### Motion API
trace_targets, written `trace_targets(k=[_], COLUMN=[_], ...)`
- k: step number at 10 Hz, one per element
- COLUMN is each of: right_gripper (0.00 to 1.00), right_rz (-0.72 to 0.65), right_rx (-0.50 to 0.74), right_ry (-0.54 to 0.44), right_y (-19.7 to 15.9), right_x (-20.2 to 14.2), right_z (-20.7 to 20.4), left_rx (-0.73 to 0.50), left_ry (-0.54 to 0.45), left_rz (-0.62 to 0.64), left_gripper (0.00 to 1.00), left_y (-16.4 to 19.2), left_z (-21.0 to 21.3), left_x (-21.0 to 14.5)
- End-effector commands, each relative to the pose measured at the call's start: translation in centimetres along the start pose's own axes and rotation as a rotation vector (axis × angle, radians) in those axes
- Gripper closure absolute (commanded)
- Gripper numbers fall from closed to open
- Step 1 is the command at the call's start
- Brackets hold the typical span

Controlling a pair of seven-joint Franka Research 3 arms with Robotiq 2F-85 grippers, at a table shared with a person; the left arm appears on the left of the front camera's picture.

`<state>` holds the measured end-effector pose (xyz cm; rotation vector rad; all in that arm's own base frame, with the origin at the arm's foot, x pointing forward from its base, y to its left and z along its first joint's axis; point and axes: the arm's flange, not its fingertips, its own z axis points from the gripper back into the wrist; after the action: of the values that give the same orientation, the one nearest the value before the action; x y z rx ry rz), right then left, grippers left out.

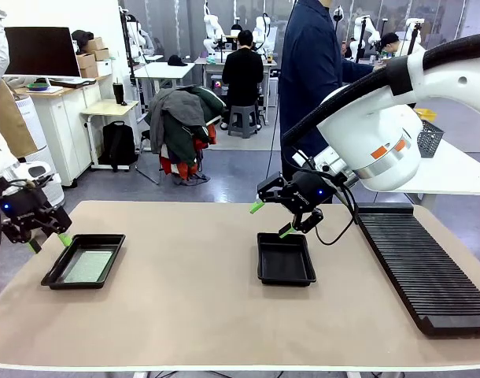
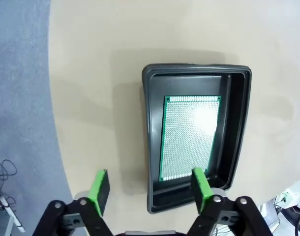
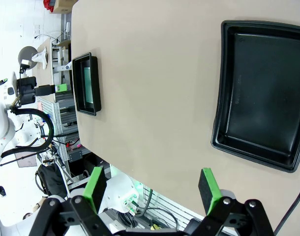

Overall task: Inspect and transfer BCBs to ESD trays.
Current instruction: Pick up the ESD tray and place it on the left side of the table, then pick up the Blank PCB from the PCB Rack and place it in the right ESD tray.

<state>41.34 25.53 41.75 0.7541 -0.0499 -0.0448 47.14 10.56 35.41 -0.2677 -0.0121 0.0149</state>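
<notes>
Left gripper (image 2: 150, 189) and right gripper (image 3: 152, 189) hang open over beige table (image 1: 185, 315), workshop (image 1: 177, 87) beyond.

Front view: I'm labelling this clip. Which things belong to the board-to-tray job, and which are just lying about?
Job: green board; black tray holding it; empty black tray; left pincer and right pincer, both open.
Lying about: slotted black rack; clothes heap and backpack beyond the table.

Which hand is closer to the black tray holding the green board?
Left. The left hand hovers open over the rim of the shallow black plastic tray holding the green circuit board; the right hand hangs open by the other, empty black tray.
</notes>
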Motion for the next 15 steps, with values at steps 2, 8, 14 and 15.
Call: trace_targets(k=[2, 8, 14, 15], right_gripper=[0.00, 0.00, 0.00, 0.00], right_rz=[-0.017, -0.017, -0.017, -0.017], right_rx=[-0.025, -0.025, -0.025, -0.025], right_ry=[-0.011, -0.011, -0.011, -0.011], right_y=[0.3, 0.3, 0.3, 0.3], right_x=[0.3, 0.3, 0.3, 0.3], right_z=[-0.2, -0.2, -0.2, -0.2], left_rx=[0.117, 0.135, 0.135, 0.135], left_ry=[0.038, 0.019, 0.019, 0.019], left_rz=[0.001, -0.031, -0.031, -0.031], left_gripper=[0.05, 0.05, 0.05, 0.05], left_y=[-2.4, -3.7, -3.7, -3.7], left_z=[3.5, 5.7, 5.7, 5.7], left_x=[-1.0, -1.3, -1.3, -1.3])
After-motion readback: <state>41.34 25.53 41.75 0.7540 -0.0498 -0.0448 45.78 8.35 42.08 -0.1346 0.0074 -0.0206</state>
